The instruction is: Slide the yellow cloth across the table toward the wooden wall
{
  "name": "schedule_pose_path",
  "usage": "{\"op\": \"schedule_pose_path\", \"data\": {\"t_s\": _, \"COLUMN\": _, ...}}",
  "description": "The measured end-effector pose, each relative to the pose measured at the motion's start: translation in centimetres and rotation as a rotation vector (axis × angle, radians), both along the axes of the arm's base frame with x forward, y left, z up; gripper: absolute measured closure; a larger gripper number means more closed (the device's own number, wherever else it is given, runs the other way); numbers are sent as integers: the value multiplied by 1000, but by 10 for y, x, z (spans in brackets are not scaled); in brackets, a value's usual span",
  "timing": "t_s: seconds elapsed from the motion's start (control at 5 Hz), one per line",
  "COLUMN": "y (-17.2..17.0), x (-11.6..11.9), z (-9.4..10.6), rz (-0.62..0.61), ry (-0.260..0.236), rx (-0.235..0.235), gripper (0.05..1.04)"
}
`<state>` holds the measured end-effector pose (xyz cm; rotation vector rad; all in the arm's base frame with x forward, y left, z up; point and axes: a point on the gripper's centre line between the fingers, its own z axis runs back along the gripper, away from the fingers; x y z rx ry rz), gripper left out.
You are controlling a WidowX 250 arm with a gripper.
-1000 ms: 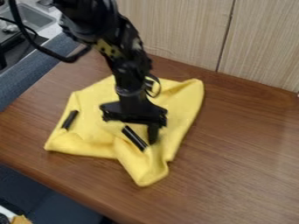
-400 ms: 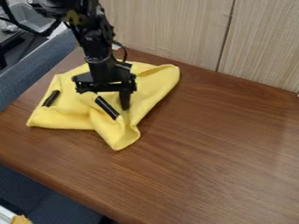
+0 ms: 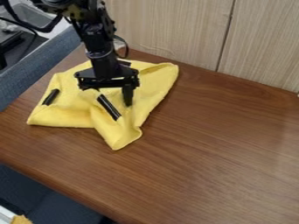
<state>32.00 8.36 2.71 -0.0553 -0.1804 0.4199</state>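
Note:
The black gripper hangs low over the upper left of the table, against a crumpled yellow cloth. The cloth lies spread around and under it, with a folded corner pointing toward the front. A dark stick-like piece lies slanted on the cloth just below the gripper. Farther left, a second short black piece rests near the cloth's left edge. Folds of cloth meet the gripper's lower end, and its grip on them is unclear.
The brown wooden table extends right and toward the front. Behind it stands a pale wood-grain panel. A blue-grey padded edge runs along the left, with a grey sink beyond it.
The gripper and cloth have shifted together up and to the left, black pieces included. Since the middle frame, the gripper has moved slightly right while the cloth has stayed almost in place.

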Motion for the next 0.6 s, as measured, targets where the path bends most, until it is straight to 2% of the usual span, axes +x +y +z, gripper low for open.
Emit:
{"op": "schedule_pose_path", "data": {"t_s": 0.2, "y": -4, "x": 4, "z": 43, "rz": 26, "ry": -67, "rx": -6, "gripper": 84}}
{"op": "schedule_pose_path", "data": {"t_s": 0.4, "y": -5, "x": -3, "z": 88, "rz": 43, "ry": -149, "rx": -11, "gripper": 84}}
{"op": "schedule_pose_path", "data": {"t_s": 0.6, "y": -4, "x": -27, "z": 97, "rz": 65, "ry": -134, "rx": 8, "gripper": 84}}
